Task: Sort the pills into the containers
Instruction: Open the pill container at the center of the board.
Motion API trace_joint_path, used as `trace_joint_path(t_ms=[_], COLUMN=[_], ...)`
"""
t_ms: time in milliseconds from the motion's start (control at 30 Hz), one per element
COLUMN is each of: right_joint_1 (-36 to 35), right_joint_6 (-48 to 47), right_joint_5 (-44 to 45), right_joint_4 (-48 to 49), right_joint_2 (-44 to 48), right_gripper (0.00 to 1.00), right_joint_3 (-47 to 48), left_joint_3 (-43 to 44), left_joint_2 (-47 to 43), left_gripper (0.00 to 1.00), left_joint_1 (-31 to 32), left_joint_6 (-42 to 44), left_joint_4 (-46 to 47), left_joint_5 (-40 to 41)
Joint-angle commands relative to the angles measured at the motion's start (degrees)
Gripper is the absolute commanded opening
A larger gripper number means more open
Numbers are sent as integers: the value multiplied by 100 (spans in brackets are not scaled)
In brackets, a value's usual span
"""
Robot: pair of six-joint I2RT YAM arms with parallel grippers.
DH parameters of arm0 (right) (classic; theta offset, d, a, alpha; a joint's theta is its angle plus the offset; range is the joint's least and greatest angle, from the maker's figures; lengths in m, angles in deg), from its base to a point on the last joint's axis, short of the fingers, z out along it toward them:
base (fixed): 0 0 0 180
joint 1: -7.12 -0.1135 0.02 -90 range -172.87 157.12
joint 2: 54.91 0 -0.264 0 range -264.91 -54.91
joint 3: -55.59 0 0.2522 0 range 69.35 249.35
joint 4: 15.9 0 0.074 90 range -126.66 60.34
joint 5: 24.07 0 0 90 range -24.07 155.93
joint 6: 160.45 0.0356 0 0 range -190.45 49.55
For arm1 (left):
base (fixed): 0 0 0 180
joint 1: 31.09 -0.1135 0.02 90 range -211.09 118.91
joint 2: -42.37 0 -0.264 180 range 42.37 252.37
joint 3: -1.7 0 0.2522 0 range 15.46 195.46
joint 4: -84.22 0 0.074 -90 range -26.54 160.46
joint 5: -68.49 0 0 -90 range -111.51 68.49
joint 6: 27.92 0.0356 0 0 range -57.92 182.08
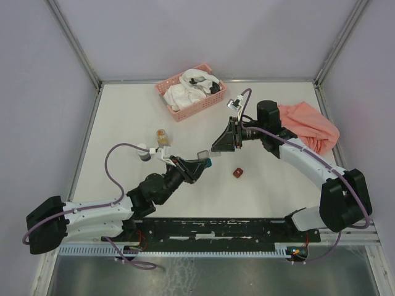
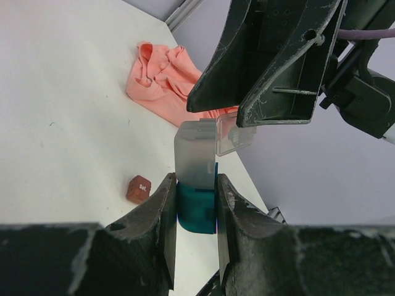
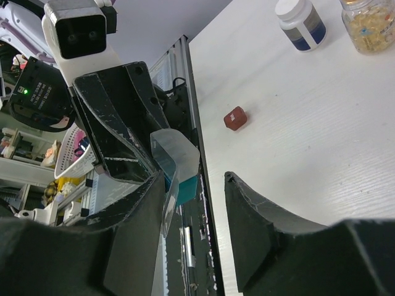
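Note:
My left gripper is shut on a teal container and holds it above the table. The container's clear lid stands flipped up. My right gripper meets it from the other side with its jaws open; the lid rests against one finger, and the other finger stands apart. In the top view both grippers meet mid-table. A dark red block lies on the table nearby. The pills show as a golden mass in a clear jar.
A white-capped dark bottle stands beside the jar. A pink slatted basket with white cloth sits at the back. A pink cloth lies crumpled at the right. Grey walls enclose the table.

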Motion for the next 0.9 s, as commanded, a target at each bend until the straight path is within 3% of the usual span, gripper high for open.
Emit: trace_joint_path(t_ms=[0,367,500,867], right_joint_1=[-51,-53,-66,-66], right_joint_6=[-90,-714,-707,-388], right_joint_5=[-328,-73,-134,288], right_joint_4=[30,-663,-655,-374], right_joint_2=[9,65,92,65], right_gripper=[54,55,61,53], right_joint_3=[182,330,342,198], left_joint_3=[55,151,256,248], left_joint_2=[-205,-299,-259,-236], left_gripper=[5,5,5,5], left_joint_1=[-9,-6,-5,-11], left_joint_6=[-119,-233,-251,-234], left_joint_4=[249,-252,-511,-274], left_joint_5=[441,892,1035,586])
